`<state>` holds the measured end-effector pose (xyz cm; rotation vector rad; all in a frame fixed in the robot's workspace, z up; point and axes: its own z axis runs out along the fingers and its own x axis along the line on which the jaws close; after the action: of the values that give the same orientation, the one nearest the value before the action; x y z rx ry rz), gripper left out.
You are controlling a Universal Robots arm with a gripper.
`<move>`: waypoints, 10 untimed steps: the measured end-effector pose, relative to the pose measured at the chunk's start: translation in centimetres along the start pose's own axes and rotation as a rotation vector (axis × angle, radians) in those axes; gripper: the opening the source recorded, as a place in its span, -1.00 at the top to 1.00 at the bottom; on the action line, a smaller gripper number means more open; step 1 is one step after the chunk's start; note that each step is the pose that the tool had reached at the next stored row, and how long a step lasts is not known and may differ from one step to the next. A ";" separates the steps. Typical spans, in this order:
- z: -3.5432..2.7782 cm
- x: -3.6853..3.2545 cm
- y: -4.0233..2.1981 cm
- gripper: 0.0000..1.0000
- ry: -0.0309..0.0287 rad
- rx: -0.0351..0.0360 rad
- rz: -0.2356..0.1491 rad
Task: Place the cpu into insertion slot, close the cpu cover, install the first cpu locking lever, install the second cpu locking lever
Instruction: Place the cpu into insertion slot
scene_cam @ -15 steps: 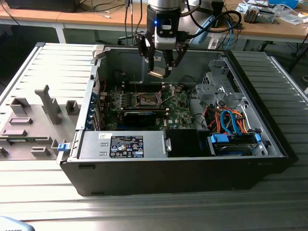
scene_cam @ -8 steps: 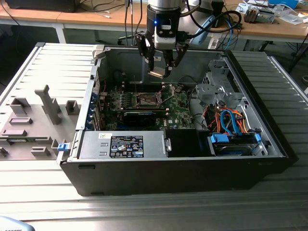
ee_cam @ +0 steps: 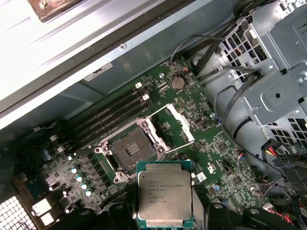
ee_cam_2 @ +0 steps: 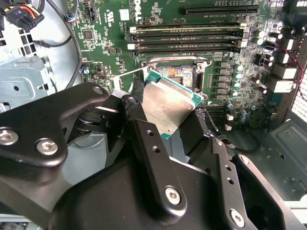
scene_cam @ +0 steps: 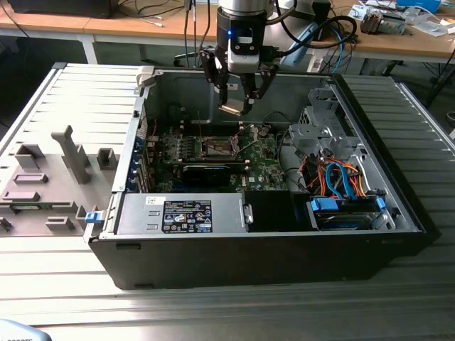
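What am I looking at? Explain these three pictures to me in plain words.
A robot arm reaches down into an open black computer case lying on a grey ribbed table. The exterior view looks on from outside; both wrist views ride on the arm. Its black gripper is shut on the cpu, a small flat square chip with a silvery-grey top. It hangs above the green circuit board, whose insertion slot, a square dark-centred socket with a silvery rim, lies empty.

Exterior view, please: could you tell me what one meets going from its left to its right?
Grey fixture plate → the cpu, held in the gripper above the green circuit board → silvery drive cage.
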<state>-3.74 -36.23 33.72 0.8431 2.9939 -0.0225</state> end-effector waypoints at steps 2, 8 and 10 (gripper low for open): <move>0.00 0.00 0.00 -0.08 -0.0003 0.0006 0.002; 0.00 0.00 0.00 -0.08 -0.0014 0.0024 0.006; 0.00 0.00 0.00 -0.08 -0.0017 0.0031 0.008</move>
<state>-3.74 -36.23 33.72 0.8554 2.9895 -0.0277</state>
